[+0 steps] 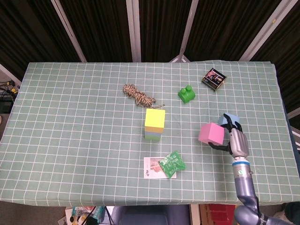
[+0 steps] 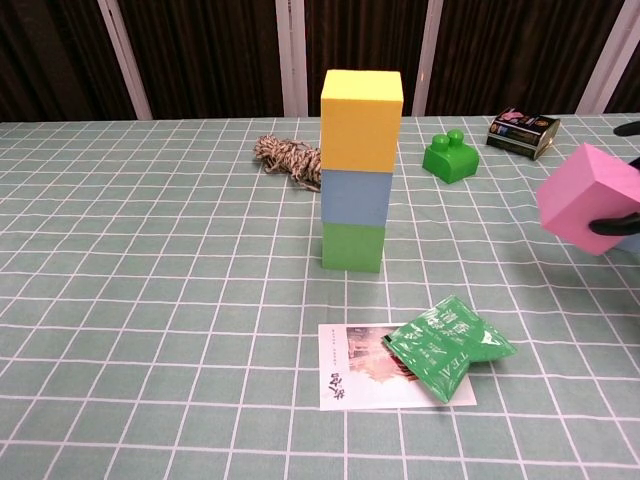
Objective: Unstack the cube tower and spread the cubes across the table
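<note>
The cube tower (image 1: 154, 124) stands mid-table: a yellow cube (image 2: 361, 120) on a blue cube (image 2: 355, 197) on a green cube (image 2: 352, 246). My right hand (image 1: 236, 140) grips a pink cube (image 1: 212, 133) and holds it tilted above the table, well right of the tower. The chest view shows that pink cube (image 2: 590, 197) at the right edge, with only dark fingertips (image 2: 613, 222) visible on it. A light blue cube (image 1: 229, 119) lies on the table just behind the hand, partly hidden. The left hand appears in neither view.
A coil of rope (image 1: 137, 95) lies behind the tower. A green toy brick (image 1: 187, 93) and a small black box (image 1: 214, 78) sit at the back right. A green tea packet (image 1: 171, 163) rests on a white card (image 1: 151, 168) in front of the tower.
</note>
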Robot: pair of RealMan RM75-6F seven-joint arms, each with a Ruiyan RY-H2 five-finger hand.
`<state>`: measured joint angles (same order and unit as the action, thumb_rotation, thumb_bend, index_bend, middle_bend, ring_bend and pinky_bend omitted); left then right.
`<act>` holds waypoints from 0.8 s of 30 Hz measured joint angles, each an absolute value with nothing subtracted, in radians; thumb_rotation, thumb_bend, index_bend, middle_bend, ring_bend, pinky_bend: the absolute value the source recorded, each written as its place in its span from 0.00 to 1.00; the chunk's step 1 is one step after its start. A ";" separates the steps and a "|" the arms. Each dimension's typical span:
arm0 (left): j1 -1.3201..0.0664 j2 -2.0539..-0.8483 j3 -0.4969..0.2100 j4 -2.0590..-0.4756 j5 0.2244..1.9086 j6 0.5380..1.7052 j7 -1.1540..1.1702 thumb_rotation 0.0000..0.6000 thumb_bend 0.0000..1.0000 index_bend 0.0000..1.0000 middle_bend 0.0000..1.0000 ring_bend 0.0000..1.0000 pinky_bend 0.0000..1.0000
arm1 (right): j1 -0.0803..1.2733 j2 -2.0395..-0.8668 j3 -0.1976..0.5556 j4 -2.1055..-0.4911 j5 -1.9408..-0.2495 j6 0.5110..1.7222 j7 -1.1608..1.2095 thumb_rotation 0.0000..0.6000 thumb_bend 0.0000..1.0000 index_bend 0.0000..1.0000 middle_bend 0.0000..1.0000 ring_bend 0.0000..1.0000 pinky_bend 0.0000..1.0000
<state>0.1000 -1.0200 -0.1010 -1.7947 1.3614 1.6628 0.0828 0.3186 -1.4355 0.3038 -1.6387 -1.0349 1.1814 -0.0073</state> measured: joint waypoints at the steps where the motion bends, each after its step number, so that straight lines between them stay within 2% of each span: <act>1: 0.100 -1.020 -0.101 -1.795 1.361 1.662 0.082 1.00 0.17 0.16 0.00 0.00 0.00 | 0.305 -1.420 0.292 -1.649 -1.050 1.184 0.010 1.00 0.15 0.07 0.48 0.24 0.00; 12: 0.105 -1.014 -0.105 -1.794 1.355 1.668 0.065 1.00 0.17 0.17 0.00 0.00 0.00 | 0.231 -1.344 0.223 -1.662 -1.124 1.202 0.129 1.00 0.15 0.07 0.48 0.24 0.00; 19: 0.104 -1.018 -0.102 -1.796 1.360 1.668 0.078 1.00 0.17 0.17 0.00 0.00 0.00 | 0.222 -1.315 0.191 -1.635 -1.152 1.161 0.177 1.00 0.15 0.07 0.47 0.22 0.00; 21: 0.105 -1.018 -0.102 -1.796 1.359 1.669 0.079 1.00 0.17 0.17 0.00 0.00 0.00 | 0.225 -1.312 0.185 -1.623 -1.156 1.148 0.179 1.00 0.15 0.07 0.43 0.18 0.00; 24: 0.106 -1.018 -0.103 -1.797 1.358 1.670 0.077 1.00 0.17 0.17 0.00 0.00 0.00 | 0.229 -1.311 0.176 -1.604 -1.162 1.133 0.182 1.00 0.15 0.07 0.29 0.09 0.00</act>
<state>0.1062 -1.0176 -0.1028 -1.7969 1.3581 1.6704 0.0772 0.2293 -1.3109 0.1765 -1.6043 -1.1624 1.1326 0.1816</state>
